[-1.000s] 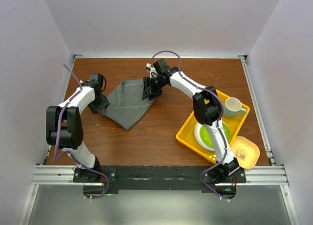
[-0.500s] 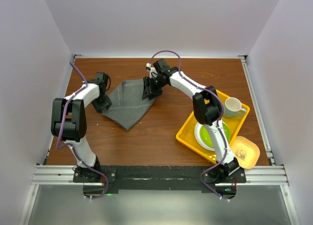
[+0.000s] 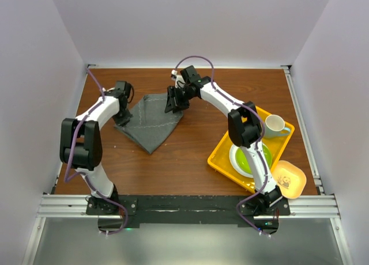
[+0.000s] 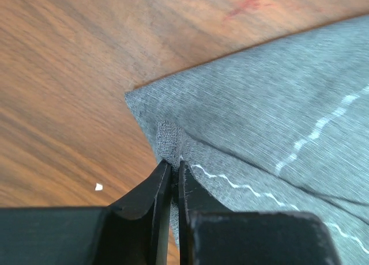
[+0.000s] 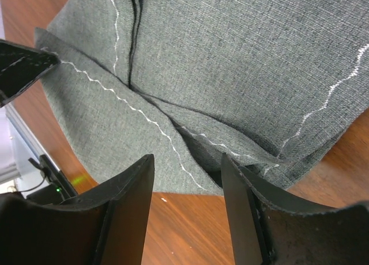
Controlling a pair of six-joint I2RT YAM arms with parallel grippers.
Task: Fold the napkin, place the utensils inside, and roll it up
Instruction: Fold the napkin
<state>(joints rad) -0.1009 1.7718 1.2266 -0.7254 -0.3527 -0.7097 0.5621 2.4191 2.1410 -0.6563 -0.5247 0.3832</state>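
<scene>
Napkin (image 3: 151, 122), a large dark grey woven cloth with pale zigzag stitching, lies partly folded on the brown wooden table (image 3: 190, 155), upper left of centre in the top view. Soft and limp, it will likely sag, so the hemmed corners are the best hold. The black left gripper (image 4: 172, 168) looks pinched together on the napkin's corner hem. The black right gripper (image 5: 187, 164) has its jaws apart over the folded edge.

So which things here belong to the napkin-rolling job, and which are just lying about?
Part of the job:
- napkin
- left pincer, shut on the napkin's corner
- right pincer, open over the napkin

Lying about:
- yellow tray
- green plate, in the tray
- mug, in the tray
- small yellow dish, beside the tray
</scene>
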